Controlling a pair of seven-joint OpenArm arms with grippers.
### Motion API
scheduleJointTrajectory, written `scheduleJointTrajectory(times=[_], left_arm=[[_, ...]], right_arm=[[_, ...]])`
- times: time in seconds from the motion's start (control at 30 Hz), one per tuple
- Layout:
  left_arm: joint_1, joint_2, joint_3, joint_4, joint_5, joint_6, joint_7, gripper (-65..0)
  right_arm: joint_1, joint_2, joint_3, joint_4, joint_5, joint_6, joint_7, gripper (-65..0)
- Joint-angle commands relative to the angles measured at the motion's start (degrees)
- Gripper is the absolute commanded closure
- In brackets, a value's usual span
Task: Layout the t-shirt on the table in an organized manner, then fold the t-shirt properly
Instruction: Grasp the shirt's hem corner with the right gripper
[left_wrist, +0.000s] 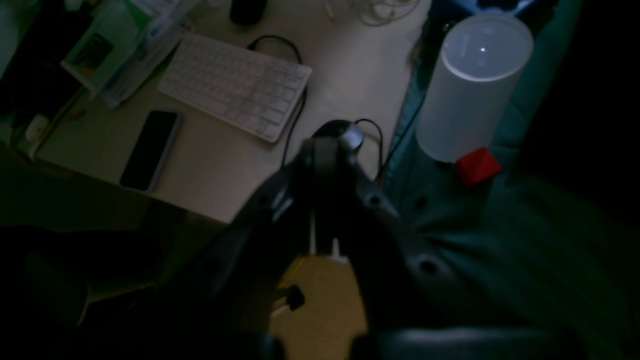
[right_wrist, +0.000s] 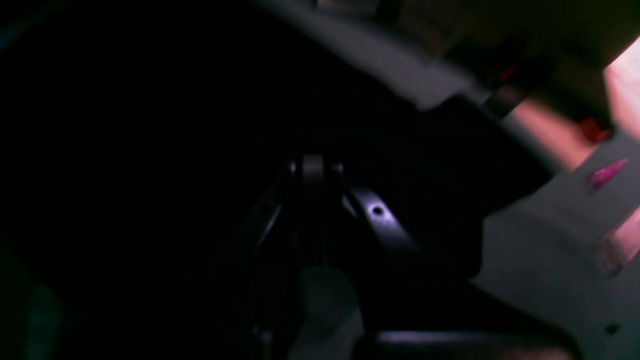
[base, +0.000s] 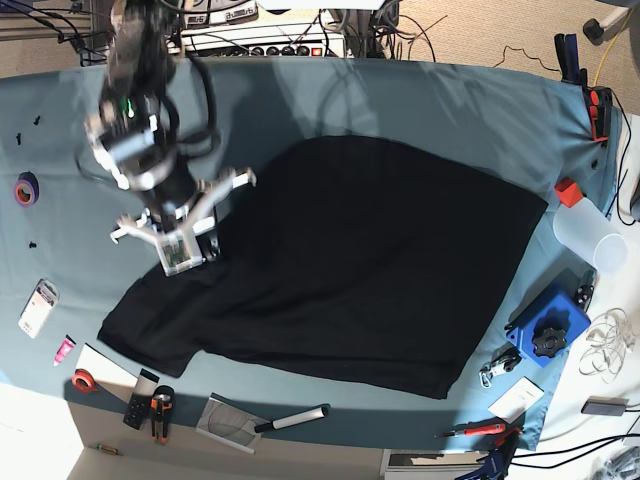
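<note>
Lying spread under the right tool (base: 207, 247), the black t-shirt (base: 350, 270) covers the teal counter (base: 450, 110); that tool is closed, holding nothing above it; the left tool (left_wrist: 320, 150) is closed, holding nothing.

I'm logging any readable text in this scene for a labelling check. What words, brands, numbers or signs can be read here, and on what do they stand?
No text can be read in any view.
keyboard: key legends too blurred to read.
green-covered booklets: print too blurred to read.
small white packet: marks too small to read.
white card: too small to tell if printed.
t-shirt: only plain black cloth shows, no print visible.
</note>
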Motion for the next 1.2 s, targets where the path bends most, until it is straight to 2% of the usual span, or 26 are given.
scheduleJointTrajectory(times=[0.0,0.13,0.2,0.3,0.5,0.63,0.73,0.83,0.9,0.97,1.03,1.1,1.17], left_arm=[[0.22,-0.92,-0.46,0.76,-0.44,0.20,-1.38,0.0],[0.37,0.15,-0.46,0.76,-2.38,0.15,-1.31,0.0],[0.35,0.33,-0.42,0.76,-3.45,-0.11,-1.31,0.0],[0.35,0.33,-0.42,0.76,-4.48,-2.78,-1.31,0.0],[0.35,0.33,-0.42,0.76,-4.68,-2.80,-1.31,0.0],[0.35,0.33,-0.42,0.76,-4.68,-2.78,-1.31,0.0],[0.35,0.33,-0.42,0.76,-4.68,-2.80,-1.31,0.0],[0.35,0.33,-0.42,0.76,-4.68,-2.80,-1.33,0.0],[0.35,0.31,-0.42,0.76,-4.68,-2.80,-1.33,0.0],[0.35,0.33,-0.42,0.74,-4.68,-2.80,-1.33,0.0],[0.35,0.33,-0.42,0.76,-4.68,-2.80,-1.33,0.0],[0.35,0.31,-0.42,0.76,-4.74,-2.80,-1.36,0.0],[0.35,0.33,-0.42,0.76,-5.09,-2.80,-1.33,0.0]], right_arm=[[0.74,0.28,1.05,0.77,0.11,-0.22,2.64,0.0],[3.34,-1.62,4.68,0.77,-0.04,-0.26,6.40,0.0],[6.19,-2.73,5.09,-3.58,-0.35,-0.24,8.57,0.0],[12.59,-3.32,4.46,-16.85,-0.31,-0.15,9.46,0.0],[27.91,-3.34,-1.81,-47.78,-0.90,0.07,9.62,0.0],[35.91,-3.32,-6.56,-58.47,-4.87,0.02,9.22,0.0],[38.73,-3.34,-8.79,-59.76,-5.38,0.07,4.09,-1.6],[40.19,-3.34,-9.79,-59.71,-5.20,0.17,-0.87,-15.3],[41.29,-3.32,-9.84,-59.67,-5.20,-0.22,-3.58,-20.4],[42.71,-3.32,-9.81,-59.65,-4.76,-0.83,-4.00,-20.4],[43.74,-3.32,-9.51,-58.34,-1.29,-0.81,-3.78,-20.4],[43.95,-3.32,-8.31,-54.88,2.89,-0.59,-2.54,-20.4],[43.93,-3.48,-6.62,-50.01,4.00,-0.20,-2.29,-20.4]])
